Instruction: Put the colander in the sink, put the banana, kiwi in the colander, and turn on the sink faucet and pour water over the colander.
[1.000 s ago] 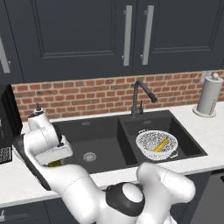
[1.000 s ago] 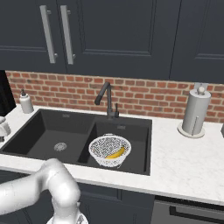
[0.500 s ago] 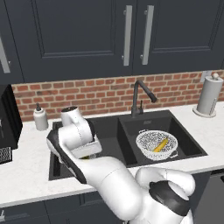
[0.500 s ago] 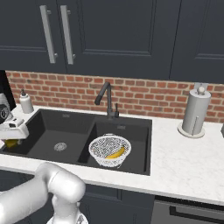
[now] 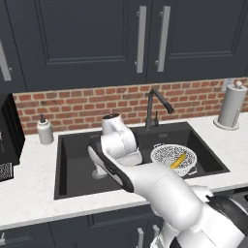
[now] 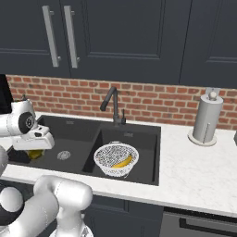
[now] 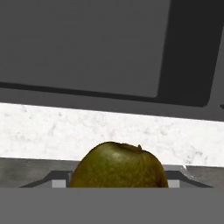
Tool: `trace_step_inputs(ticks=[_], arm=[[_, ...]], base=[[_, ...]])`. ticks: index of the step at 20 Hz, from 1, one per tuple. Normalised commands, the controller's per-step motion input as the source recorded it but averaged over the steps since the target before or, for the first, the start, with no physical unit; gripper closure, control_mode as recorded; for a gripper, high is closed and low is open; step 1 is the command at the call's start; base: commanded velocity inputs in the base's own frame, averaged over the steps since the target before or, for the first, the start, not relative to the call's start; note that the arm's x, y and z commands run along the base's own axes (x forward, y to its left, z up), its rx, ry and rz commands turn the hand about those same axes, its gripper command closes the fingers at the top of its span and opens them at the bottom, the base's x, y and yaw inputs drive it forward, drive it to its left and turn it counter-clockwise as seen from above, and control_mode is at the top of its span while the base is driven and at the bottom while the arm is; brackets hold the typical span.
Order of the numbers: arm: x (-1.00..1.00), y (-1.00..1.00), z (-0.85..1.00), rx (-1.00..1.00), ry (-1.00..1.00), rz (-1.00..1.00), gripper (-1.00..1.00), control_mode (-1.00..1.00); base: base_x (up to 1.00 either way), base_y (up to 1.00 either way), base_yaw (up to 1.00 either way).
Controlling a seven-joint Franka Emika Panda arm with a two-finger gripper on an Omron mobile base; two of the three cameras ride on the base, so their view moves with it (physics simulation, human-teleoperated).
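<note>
Kiwi (image 7: pixel 119 165) is sitting between the gripper (image 6: pixel 34 153)'s 2 fingers, which are closing partway around it, holding it over the larger basin of the sink (image 6: pixel 74 134). Banana (image 6: pixel 121 162) is lying in the colander (image 6: pixel 115 157) in the smaller basin.

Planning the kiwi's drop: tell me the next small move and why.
Probably carry the kiwi sideways toward the colander before letting go. The hand view shows the fruit held between the fingers, and the right base view puts the gripper over the larger basin of the sink, while the colander, with the banana in it, sits in the smaller basin.
</note>
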Motion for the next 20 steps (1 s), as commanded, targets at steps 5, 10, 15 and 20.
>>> trace_step_inputs(ticks=[5,10,15,20], arm=[[0.0,-1.0,0.0,0.01,0.0,0.0,1.0,-1.0],[0.0,-1.0,0.0,0.1,0.0,0.0,1.0,-1.0],[0.1,-1.0,0.0,0.15,0.0,0.0,1.0,-1.0],[0.35,-1.0,0.0,0.15,0.0,0.0,1.0,-1.0]], base=[[0.0,0.0,0.0],[0.0,0.0,0.0],[0.0,0.0,0.0],[0.0,0.0,0.0]])
